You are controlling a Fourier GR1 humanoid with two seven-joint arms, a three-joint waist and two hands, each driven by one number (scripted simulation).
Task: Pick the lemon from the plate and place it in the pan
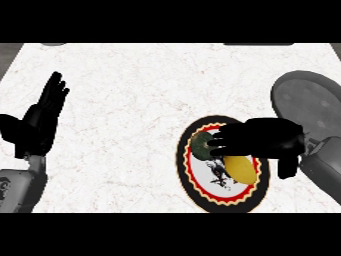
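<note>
Right hand (265, 142) over plate (202, 197), fingers seemingly relaxed, grasping nothing. Lemon (241, 169) just below palm, long axis diagonal. Pan (313, 107) behind. Left hand (36, 122) resting open, far.

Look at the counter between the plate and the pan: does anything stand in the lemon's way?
Nothing visible does. The lemon lies on the plate under the right hand. The pan sits just up and right of the plate, with only bare counter and the robot's own forearm between.
</note>
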